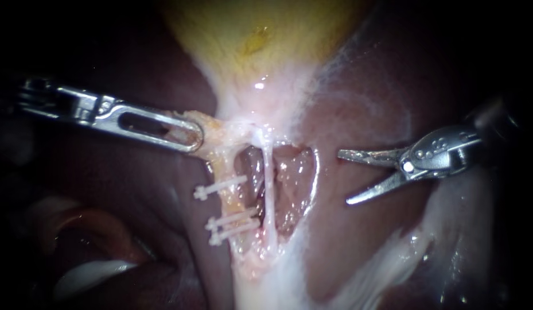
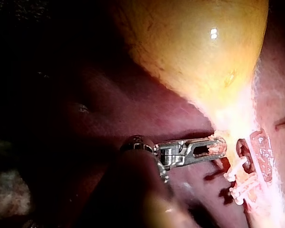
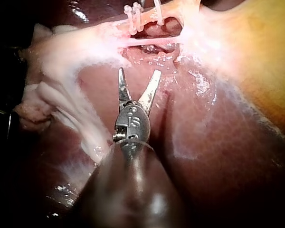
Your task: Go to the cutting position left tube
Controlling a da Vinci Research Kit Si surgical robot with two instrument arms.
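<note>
My left instrument (image 1: 189,136) comes in from the left, its windowed jaws shut on the pale tissue at the neck of the yellow gallbladder (image 1: 249,34). Below that grip runs the yellowish left tube (image 1: 229,202), carrying three white clips (image 1: 220,187) (image 1: 233,220) (image 1: 232,232). A thin white right tube (image 1: 268,189) stands beside it across an opened window. My right instrument (image 1: 343,178) has two curved blades, open, pointing at the tubes from the right and well apart from them. The right wrist view shows these blades (image 3: 138,73) open, short of the thin tube (image 3: 147,42).
Dark red liver (image 1: 364,103) surrounds the opened window and lies under my right instrument. White filmy tissue (image 1: 386,258) runs down to the lower right. In the left wrist view the gallbladder (image 2: 194,47) bulges beyond my left instrument (image 2: 213,147), with the clips (image 2: 237,167) just ahead.
</note>
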